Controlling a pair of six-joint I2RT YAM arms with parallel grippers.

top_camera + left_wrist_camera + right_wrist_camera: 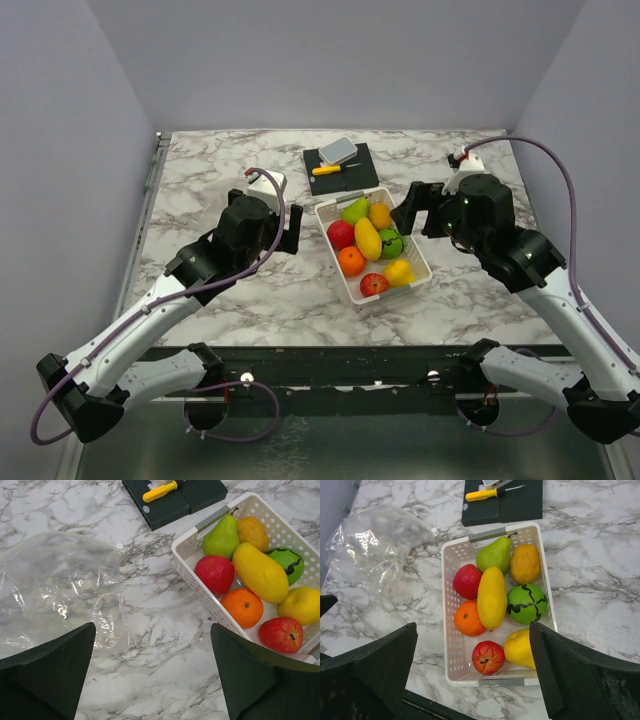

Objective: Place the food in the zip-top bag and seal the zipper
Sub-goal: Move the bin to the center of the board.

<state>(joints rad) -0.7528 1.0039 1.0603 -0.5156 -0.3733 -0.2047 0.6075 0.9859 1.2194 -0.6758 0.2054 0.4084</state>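
The food is several glossy toy fruits lying in a white slatted basket (396, 293) at the table's middle: a green pear (495, 554), a yellow mango (491, 597), an orange (468, 618), a red apple (488, 657) and others. The clear zip-top bag (55, 590) lies crumpled and flat on the marble left of the basket, empty. Its zipper edge is faint and ends in a small white tab (434, 530). My left gripper (152, 630) hovers open over bare marble between bag and basket. My right gripper (473, 627) hangs open just right of the basket.
Behind the basket lies a black board (342, 168) carrying a yellow-handled screwdriver (326, 169) and a grey block (338, 150). Grey walls close the table on the left, back and right. A dark rail runs along the near edge.
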